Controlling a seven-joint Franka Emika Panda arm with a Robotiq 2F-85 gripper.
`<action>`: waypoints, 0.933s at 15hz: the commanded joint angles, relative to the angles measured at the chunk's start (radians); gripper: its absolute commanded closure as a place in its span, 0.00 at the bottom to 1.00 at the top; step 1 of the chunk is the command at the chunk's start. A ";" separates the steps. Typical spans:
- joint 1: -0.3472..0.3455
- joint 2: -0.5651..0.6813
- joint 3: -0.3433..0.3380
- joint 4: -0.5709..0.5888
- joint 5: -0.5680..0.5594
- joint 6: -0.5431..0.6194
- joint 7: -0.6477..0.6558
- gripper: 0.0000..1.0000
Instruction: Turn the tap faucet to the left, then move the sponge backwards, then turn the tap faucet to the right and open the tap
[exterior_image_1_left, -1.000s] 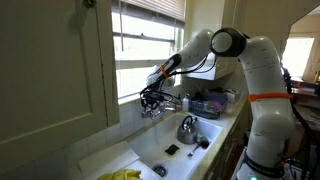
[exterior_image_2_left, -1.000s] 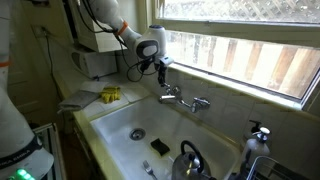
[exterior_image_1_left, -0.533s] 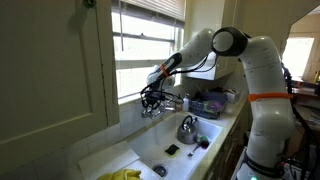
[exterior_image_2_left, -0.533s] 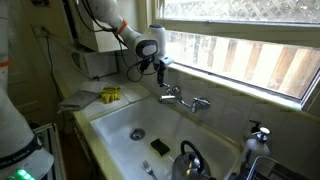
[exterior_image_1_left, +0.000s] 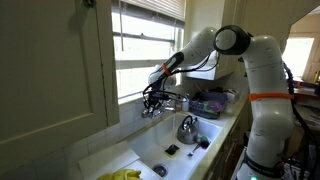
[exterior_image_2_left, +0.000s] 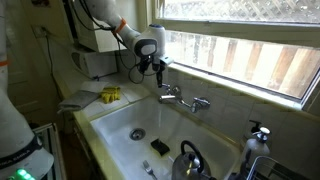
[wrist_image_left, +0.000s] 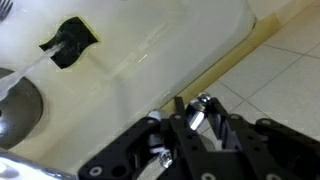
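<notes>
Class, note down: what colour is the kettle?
Silver metal, with a dark handle. The kettle shows best in an exterior view.

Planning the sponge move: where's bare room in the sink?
Bare sink floor runs from the drain to the wall under the faucet. The near side is crowded: the sponge and kettle sit close together.

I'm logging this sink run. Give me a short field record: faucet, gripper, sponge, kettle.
faucet: mounted at the back of the sink, under the window
gripper: just above one end of the faucet; contact and jaw opening unclear
sponge: dark, lying on the sink floor
kettle: inside the sink, beside the sponge
</notes>
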 joint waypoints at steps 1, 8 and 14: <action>-0.009 -0.020 0.001 -0.026 -0.001 -0.026 -0.042 0.94; -0.010 -0.030 -0.001 -0.033 0.001 -0.028 -0.044 0.48; -0.024 -0.111 0.011 -0.082 0.011 -0.084 -0.131 0.05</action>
